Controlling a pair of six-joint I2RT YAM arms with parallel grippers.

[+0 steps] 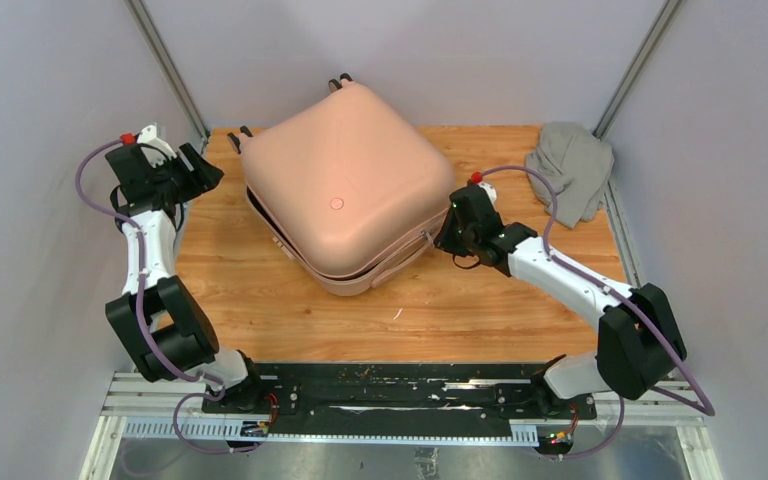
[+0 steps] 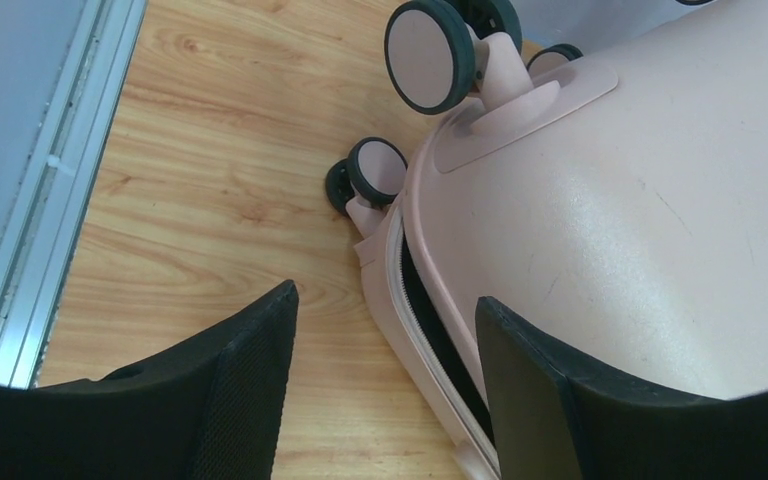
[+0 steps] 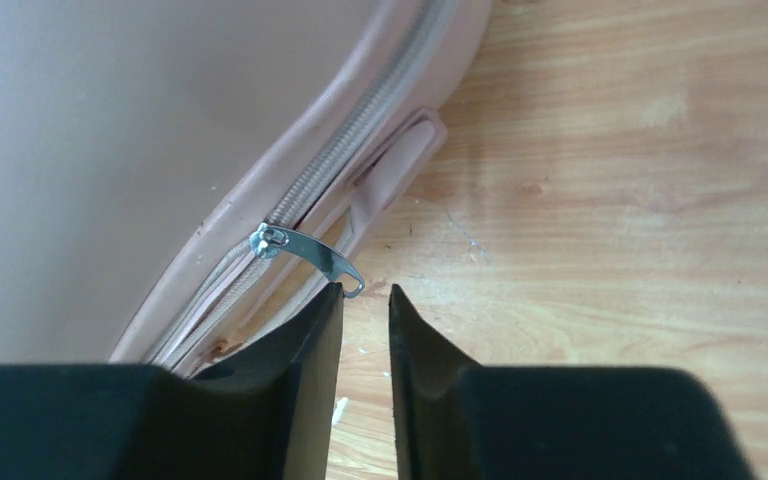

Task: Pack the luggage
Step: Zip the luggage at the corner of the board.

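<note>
The luggage [image 1: 345, 190] is seen lying flat on the table [image 1: 460, 310], set at the middle and toward the back, turned cornerwise. Its pink shell faces up, and a small round emblem [image 1: 337, 203] is shown on it. The black wheels [image 1: 240, 133] are pointed to the far left. The lid is down, but along the near-left edge a dark gap is left in the seam, where the zip [image 2: 400, 290] is seen undone.

At the right corner, the metal pull [image 3: 310, 255] is found hanging off the zip, over the table. The right gripper [image 3: 365, 300] is held low just beside it, its jaws parted by only a narrow slit. Nothing is caught between them; the end of the pull is seen right at the tip of one finger [image 3: 325, 320], outside the slit.

Over on the wheel side, the left gripper [image 2: 385, 320] is spread wide and nothing is held. The gaping seam is framed between its fingers; whether the shell is touched cannot be told.

A grey cloth [image 1: 572, 165] is left bunched at the far right corner of the table, well apart from the luggage.
</note>
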